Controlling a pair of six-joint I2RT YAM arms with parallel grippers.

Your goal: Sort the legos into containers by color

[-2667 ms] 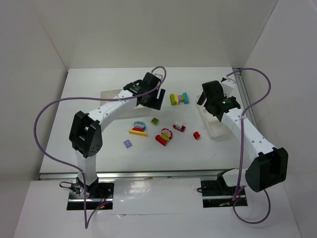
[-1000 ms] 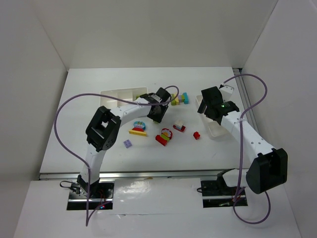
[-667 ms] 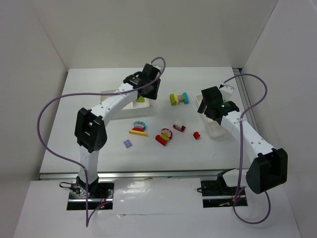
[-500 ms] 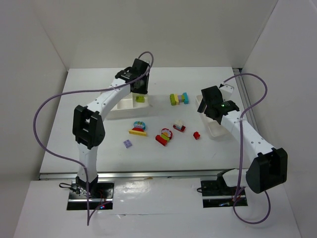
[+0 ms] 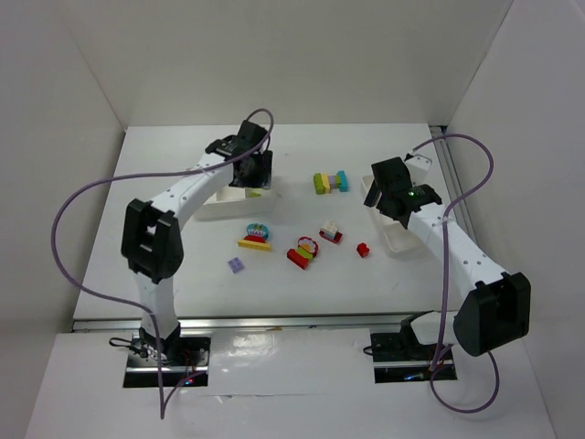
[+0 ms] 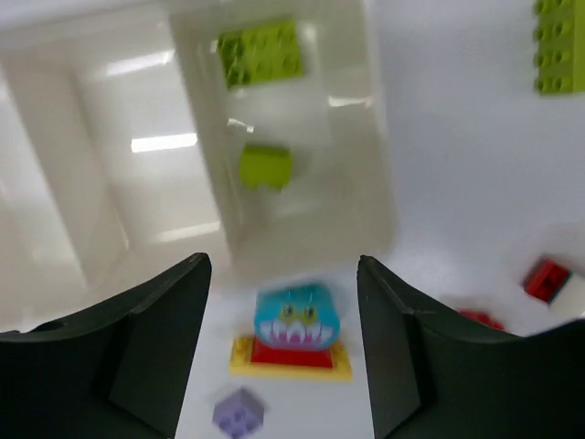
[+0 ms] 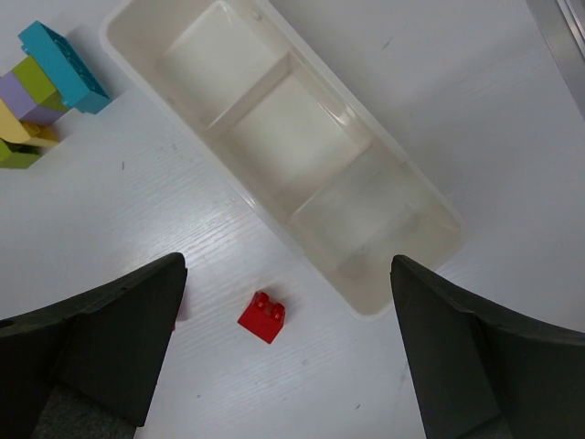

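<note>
Your left gripper (image 6: 281, 265) hung apart over the tray (image 6: 382, 183) holding two green bricks (image 6: 263, 53); your right gripper (image 7: 288, 263) gaped above the narrow tray (image 7: 260, 91).

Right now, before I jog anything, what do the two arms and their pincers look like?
The left arm and right arm are both made of white links with bulky black joint housings. A purple cable loops alongside each. A small green light glows near the right wrist. The left pincer and right pincer have broad, dark, matte fingers.
</note>
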